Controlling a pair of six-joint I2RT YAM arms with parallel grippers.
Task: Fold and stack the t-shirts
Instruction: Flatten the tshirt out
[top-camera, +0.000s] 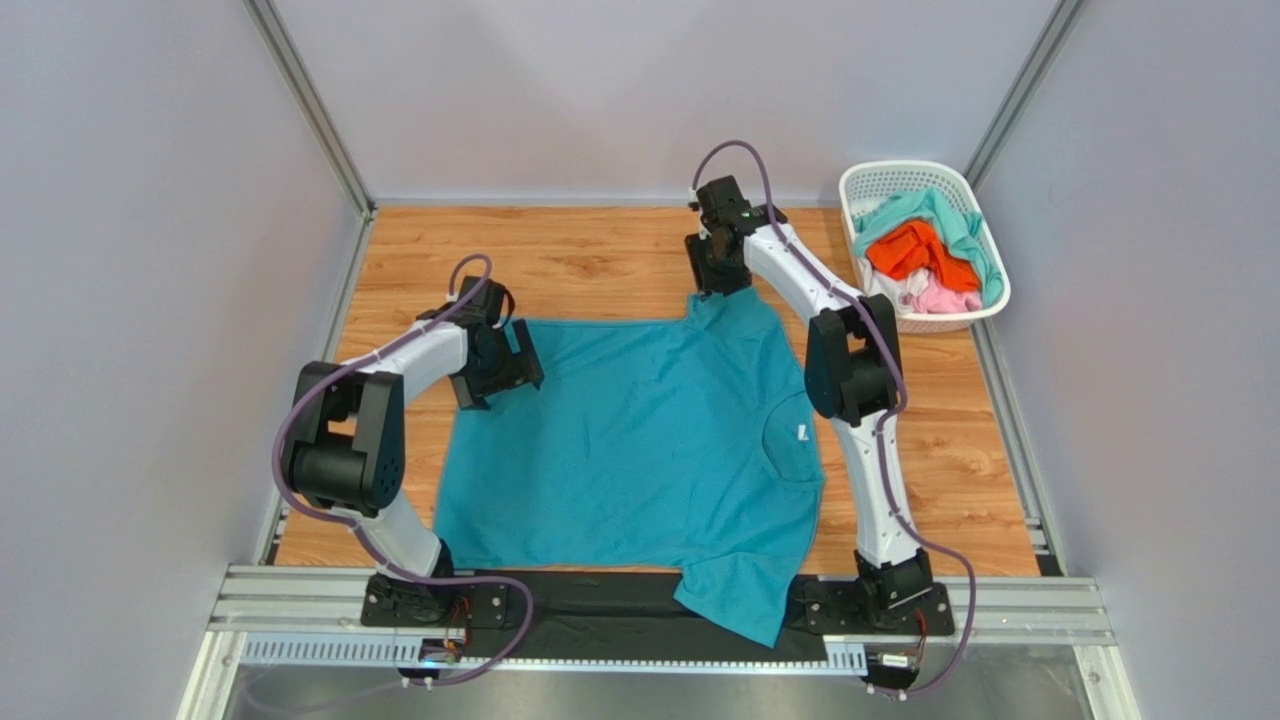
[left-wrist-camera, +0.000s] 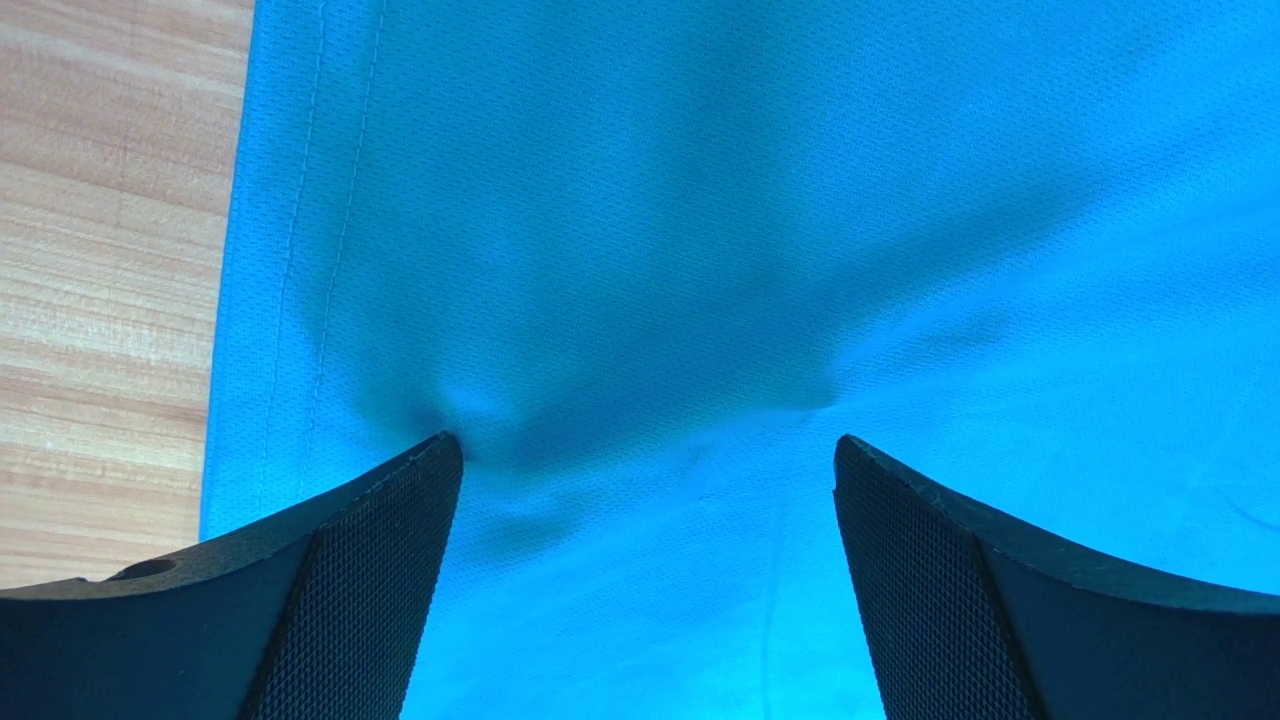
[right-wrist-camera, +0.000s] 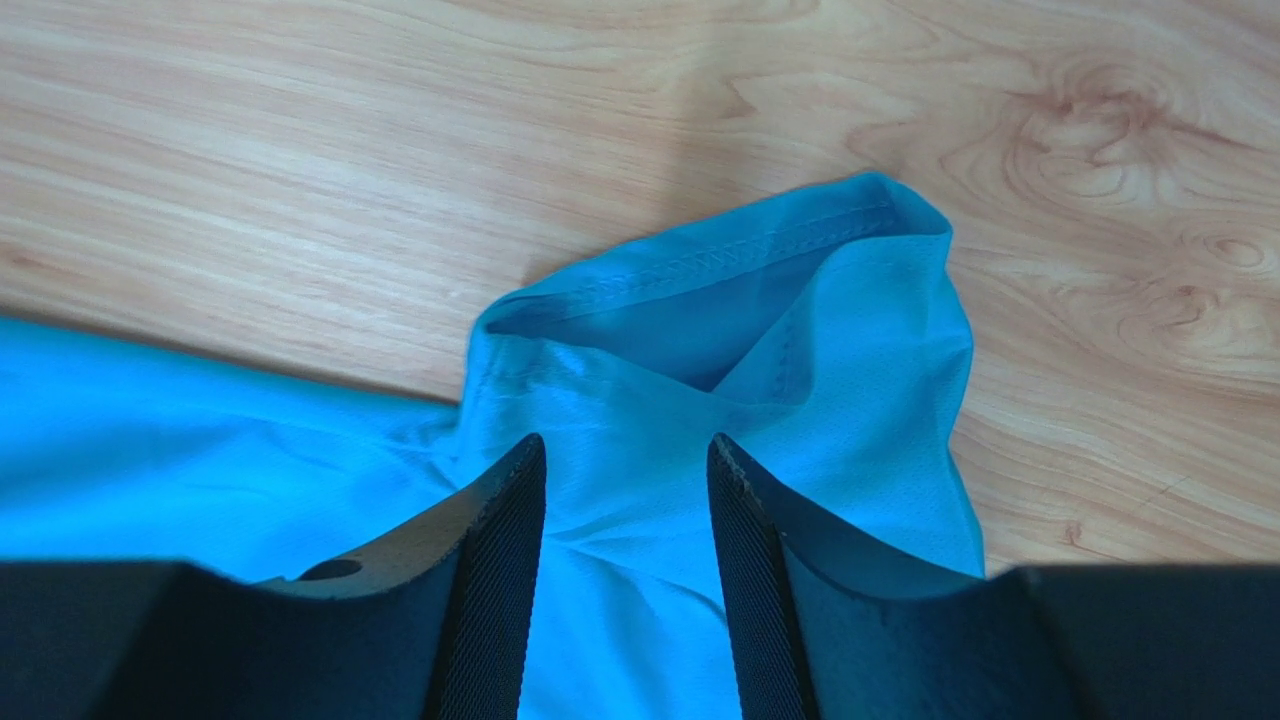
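Observation:
A teal-blue t-shirt (top-camera: 646, 435) lies spread flat on the wooden table, its neck with a small white label (top-camera: 801, 432) toward the right. One sleeve hangs over the near edge. My left gripper (top-camera: 508, 360) sits over the shirt's far-left hem corner. In the left wrist view it (left-wrist-camera: 646, 450) is wide open, its tips resting on the fabric (left-wrist-camera: 676, 225). My right gripper (top-camera: 718, 279) is at the far sleeve. In the right wrist view it (right-wrist-camera: 619, 447) is partly open, straddling the bunched sleeve (right-wrist-camera: 842, 345), whose cuff gapes.
A white lattice basket (top-camera: 902, 170) stands at the far right, holding mint-green (top-camera: 962, 225), orange (top-camera: 909, 248) and pale pink (top-camera: 939, 300) shirts. Bare wood (top-camera: 601, 255) lies behind the shirt. Grey walls enclose the table.

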